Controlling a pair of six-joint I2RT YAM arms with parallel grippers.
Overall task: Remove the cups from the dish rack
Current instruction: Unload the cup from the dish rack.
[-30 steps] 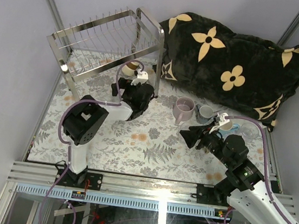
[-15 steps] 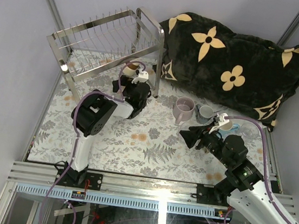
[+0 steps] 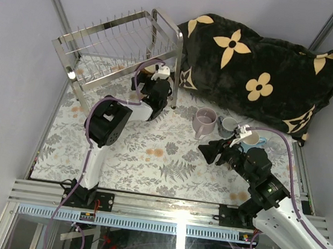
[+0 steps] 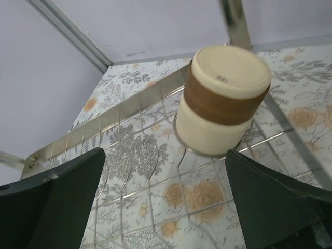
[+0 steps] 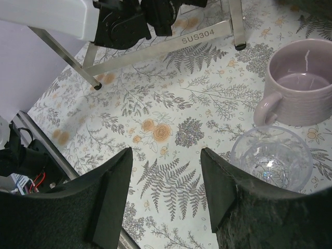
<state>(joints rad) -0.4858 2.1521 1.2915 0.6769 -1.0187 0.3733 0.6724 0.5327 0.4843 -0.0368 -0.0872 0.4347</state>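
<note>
The silver dish rack (image 3: 121, 41) stands at the back left. A cream-and-brown cup (image 4: 223, 98) stands upside down on its lower wire shelf (image 4: 129, 106). My left gripper (image 3: 149, 88) has reached in low under the rack; in its wrist view it (image 4: 166, 202) is open and empty, with the cup just ahead, apart from both fingers. From above the cup is hidden. A lilac mug (image 3: 204, 122) (image 5: 298, 83) and a clear glass (image 3: 227, 126) (image 5: 272, 158) stand on the mat. My right gripper (image 3: 209, 149) (image 5: 168, 192) is open and empty beside them. A light blue mug (image 3: 254, 140) is partly hidden by the right arm.
A big black pillow with cream flowers (image 3: 264, 70) fills the back right. The rack's front bar and leg (image 5: 197, 40) stand between the two arms. The floral mat (image 3: 150, 159) covers the table, with grey walls close on the left and right.
My left gripper has moved away from me, in under the rack toward the cup. My right gripper has shifted slightly left and stays open.
</note>
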